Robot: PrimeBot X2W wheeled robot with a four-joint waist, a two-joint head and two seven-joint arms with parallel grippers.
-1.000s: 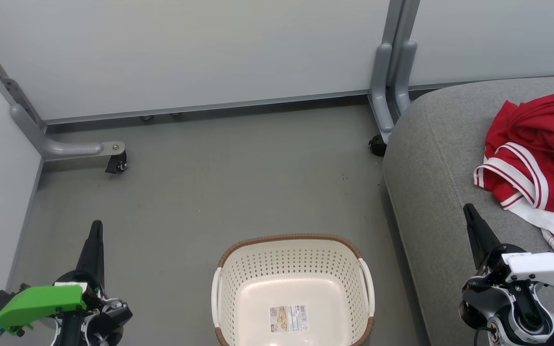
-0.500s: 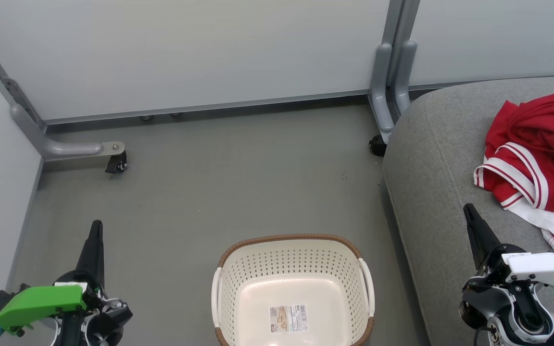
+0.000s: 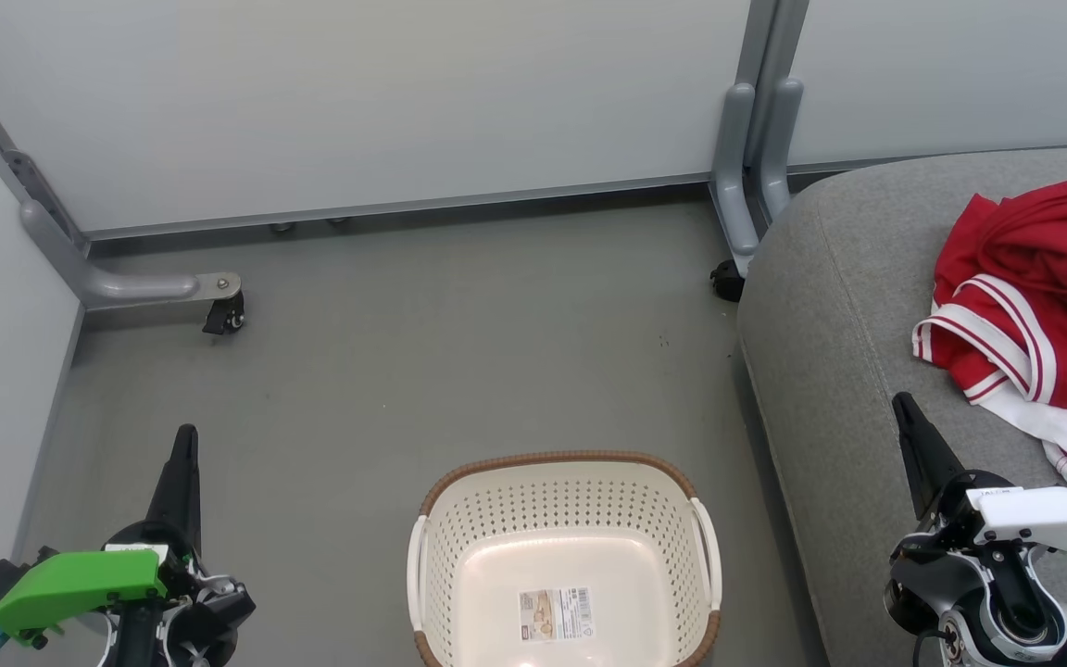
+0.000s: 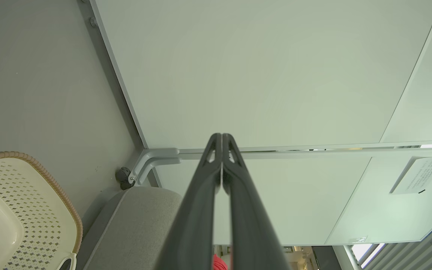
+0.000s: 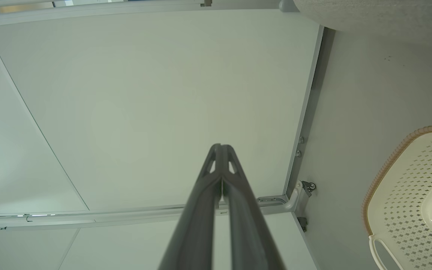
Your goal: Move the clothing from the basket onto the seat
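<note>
The cream perforated plastic basket [image 3: 563, 556] is cut off at its near edge. Right of it, red white-trimmed clothing [image 3: 1034, 287] on the grey fabric seat [image 3: 830, 371] runs off-frame. The left gripper [image 3: 186, 434] and right gripper [image 3: 902, 400] are closed, empty.

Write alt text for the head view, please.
Red clothing with white trim lies on the grey sofa seat at right; the cream laundry basket stands empty on the floor. The left gripper and right gripper are shut.

A: Home or lab?
B: Lab mock-up — pale partition panels [image 3: 357, 93] on castor feet [image 3: 223, 315] at twelve o'clock, bare grey floor [image 3: 450, 352], and one grey sofa [image 3: 830, 324] at three o'clock.
</note>
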